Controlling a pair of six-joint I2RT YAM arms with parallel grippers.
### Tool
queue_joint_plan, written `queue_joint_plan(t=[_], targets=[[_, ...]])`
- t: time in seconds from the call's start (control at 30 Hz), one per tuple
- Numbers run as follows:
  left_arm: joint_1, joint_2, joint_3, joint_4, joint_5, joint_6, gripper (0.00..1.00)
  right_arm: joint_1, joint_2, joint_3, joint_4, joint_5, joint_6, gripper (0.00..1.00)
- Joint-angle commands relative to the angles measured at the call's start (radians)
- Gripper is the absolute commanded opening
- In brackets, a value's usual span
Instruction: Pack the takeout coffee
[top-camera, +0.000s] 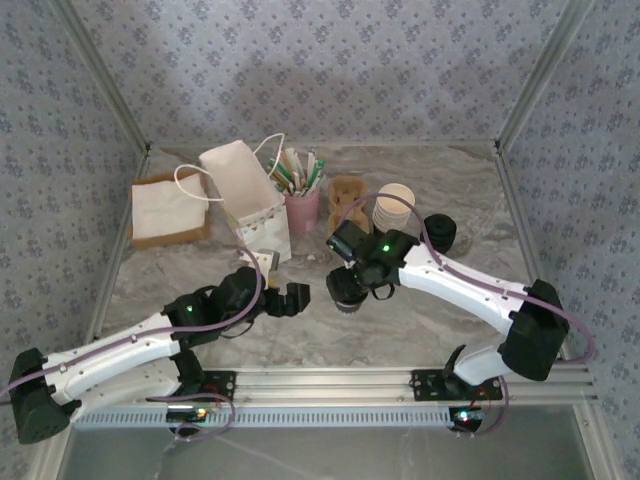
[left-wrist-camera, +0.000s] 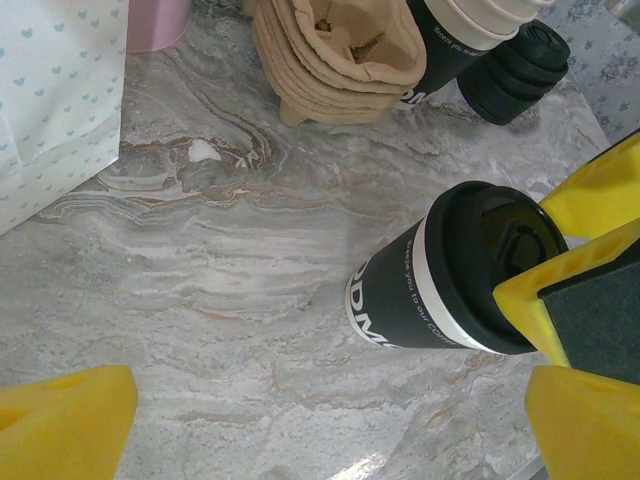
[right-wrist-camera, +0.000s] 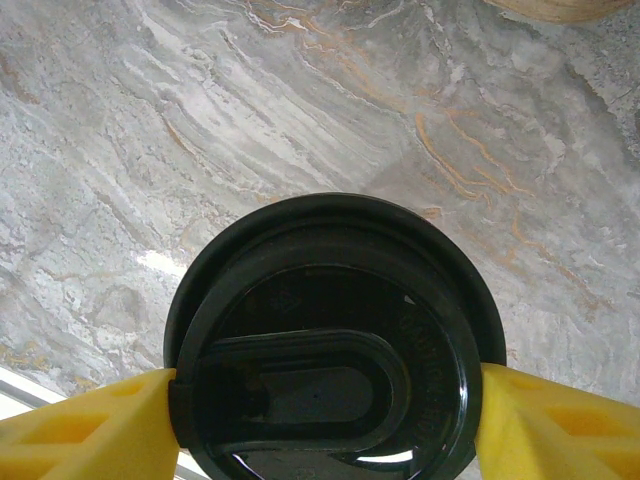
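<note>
Squarely, the right gripper (right-wrist-camera: 330, 425) pinches the coffee (left-wrist-camera: 440, 275) by its black lid (right-wrist-camera: 330, 300), the cup upright mid-table (top-camera: 380, 330), at 6 o'clock from the carrier (top-camera: 345, 195). At the cup's 9 o'clock, the left gripper (top-camera: 292, 300) is spread, holding nothing.

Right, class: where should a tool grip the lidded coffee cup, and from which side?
Probably the lid rim, from above, with one finger on each opposite side. The cup stands upright, and its round lid offers two matching curved edges clear of the table. The right tool grips it that way.
</note>
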Motion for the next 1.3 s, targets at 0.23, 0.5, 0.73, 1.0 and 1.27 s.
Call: queue_joint_plan(t=[0.23, 0.5, 0.73, 1.0, 1.27], targets=[[-0.005, 0.013, -0.005, 0.023, -0.004, 0.016, 1.0, 0.009, 0.021, -0.015, -0.045, 0.01, 0.017, 0.73], [-0.004, 0.028, -0.004, 0.026, -0.002, 0.017, 0.99, 0.01, 0.031, -0.009, -0.053, 0.012, 0.017, 0.72], [0.022, 0.077, -0.011, 0.049, 0.042, 0.005, 0.74, 0.01, 0.026, -0.015, -0.036, -0.008, 0.016, 0.72], [0.056, 0.114, -0.028, 0.099, 0.092, -0.006, 0.59, 0.011, 0.038, -0.018, -0.05, -0.009, 0.015, 0.72], [0.063, 0.135, -0.027, 0.107, 0.102, -0.005, 0.58, 0.011, 0.052, -0.033, -0.048, 0.002, 0.012, 0.72]])
